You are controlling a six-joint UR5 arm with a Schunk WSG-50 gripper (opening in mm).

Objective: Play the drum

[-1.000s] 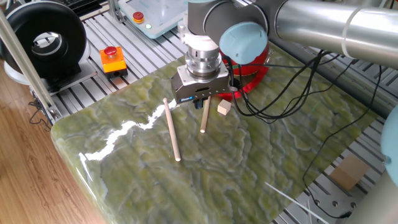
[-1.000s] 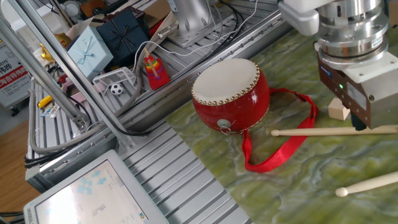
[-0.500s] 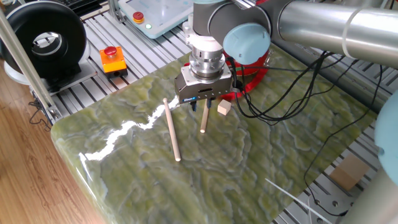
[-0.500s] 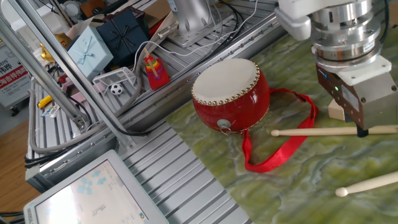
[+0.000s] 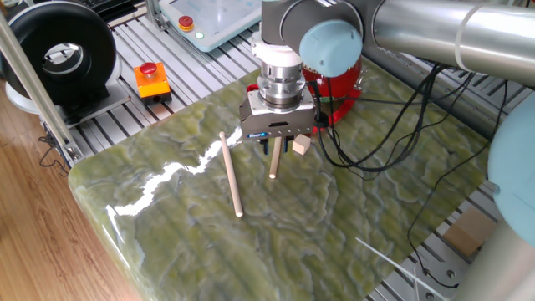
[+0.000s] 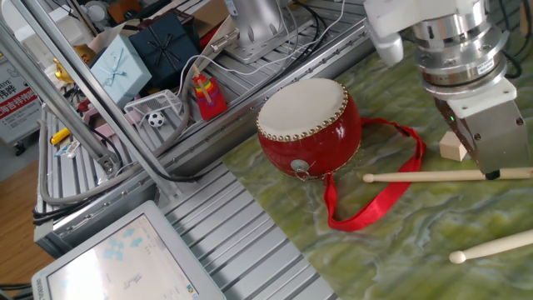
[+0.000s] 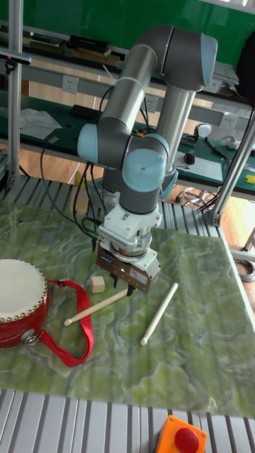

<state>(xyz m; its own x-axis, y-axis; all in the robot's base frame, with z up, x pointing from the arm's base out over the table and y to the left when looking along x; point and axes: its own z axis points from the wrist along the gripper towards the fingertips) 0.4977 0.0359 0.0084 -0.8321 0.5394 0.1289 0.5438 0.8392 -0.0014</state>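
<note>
In one fixed view, the drum [image 5: 341, 90] is almost wholly hidden behind the arm's wrist; only slivers of its red body show. The end effector [image 5: 270, 147] has its fingertips in view below its own housing, but whether they touch the nearer drumstick [image 5: 273, 163] cannot be told there.

In the other fixed view, the right edge cuts off both that drumstick [image 6: 433, 176] and the second drumstick [image 6: 491, 247], and the end effector [image 6: 493, 172] covers the spot where its fingers meet the stick. The small wooden block [image 6: 453, 150] is almost wholly in view beside it.

In the tall fixed view, the left edge cuts off the drum [image 7: 21, 303], and the bottom edge clips the orange box [image 7: 183, 436].
</note>
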